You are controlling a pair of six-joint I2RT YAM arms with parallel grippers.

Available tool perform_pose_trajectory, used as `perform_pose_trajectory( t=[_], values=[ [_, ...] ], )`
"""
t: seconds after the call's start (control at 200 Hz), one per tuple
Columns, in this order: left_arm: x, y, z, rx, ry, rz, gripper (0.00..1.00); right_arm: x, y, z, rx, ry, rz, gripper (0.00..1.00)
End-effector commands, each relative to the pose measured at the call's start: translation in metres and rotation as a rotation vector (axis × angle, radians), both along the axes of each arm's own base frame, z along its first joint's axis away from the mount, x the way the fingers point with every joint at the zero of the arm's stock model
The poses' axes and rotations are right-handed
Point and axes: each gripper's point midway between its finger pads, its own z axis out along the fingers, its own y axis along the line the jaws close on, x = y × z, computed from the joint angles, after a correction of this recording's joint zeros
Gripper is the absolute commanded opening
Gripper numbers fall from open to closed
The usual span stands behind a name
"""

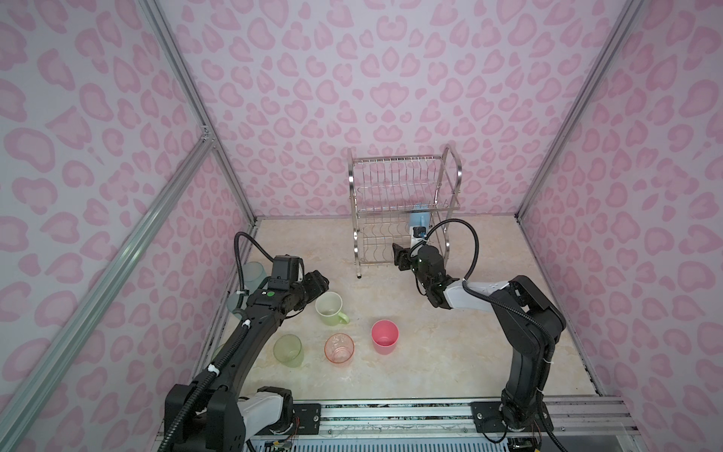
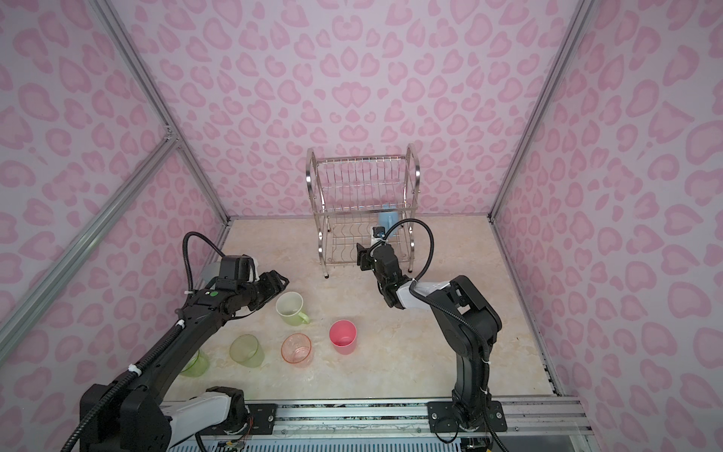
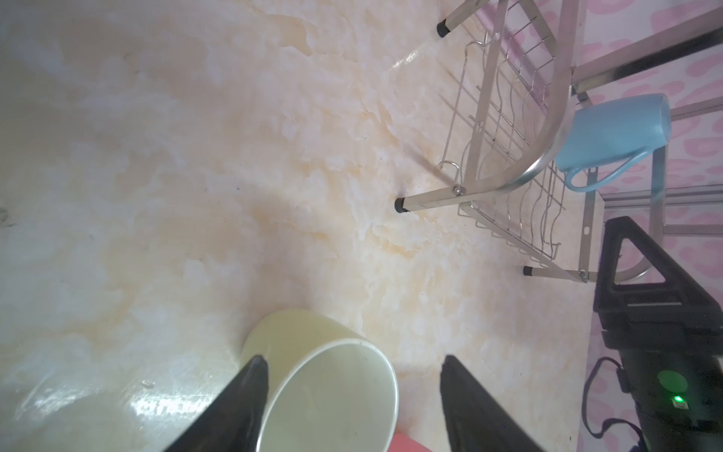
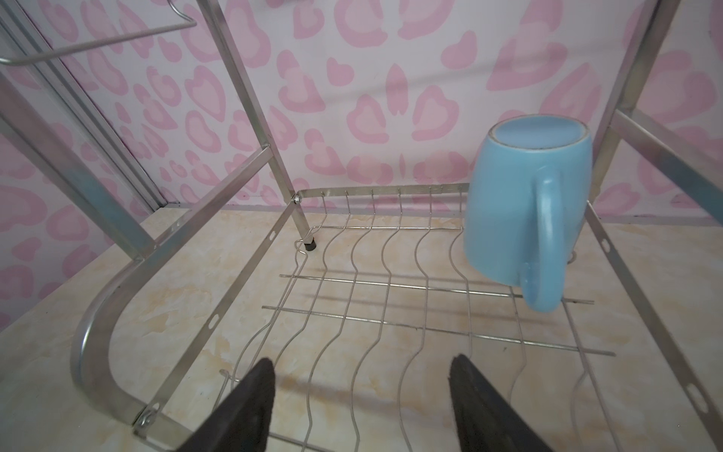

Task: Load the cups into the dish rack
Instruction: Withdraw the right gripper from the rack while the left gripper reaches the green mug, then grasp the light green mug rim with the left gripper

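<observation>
The steel dish rack [image 1: 405, 211] [image 2: 362, 211] stands at the back of the table. A blue mug [image 4: 524, 211] [image 3: 614, 133] sits upside down on its lower tier. My right gripper [image 4: 362, 360] [image 1: 399, 254] is open and empty at that tier's front edge, apart from the mug. My left gripper [image 3: 352, 358] [image 1: 322, 281] is open over the upright green mug [image 3: 324, 391] [image 1: 330, 309]. One finger is still above the mug. The other finger stands clear of the rim.
On the table near the front stand a pink tumbler [image 1: 384, 336], an orange-pink tumbler [image 1: 339, 349] and a yellow-green tumbler [image 1: 288, 350]. Another green tumbler [image 2: 195, 364] and two pale blue tumblers [image 1: 253, 274] sit by the left wall, partly behind the left arm.
</observation>
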Motion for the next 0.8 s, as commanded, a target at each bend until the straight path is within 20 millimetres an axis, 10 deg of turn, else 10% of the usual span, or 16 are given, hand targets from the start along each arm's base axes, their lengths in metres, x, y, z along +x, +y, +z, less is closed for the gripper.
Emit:
perform_pose_trajectory(
  t=[0.0, 0.8],
  values=[
    [-0.009, 0.007, -0.008, 0.013, 0.080, 0.050, 0.68, -0.008, -0.001, -0.007, -0.038, 0.030, -0.013, 0.70],
    [-0.045, 0.005, -0.033, -0.028, 0.280, 0.214, 0.51, -0.056, 0.006, -0.006, -0.151, 0.155, -0.025, 0.64]
  ],
)
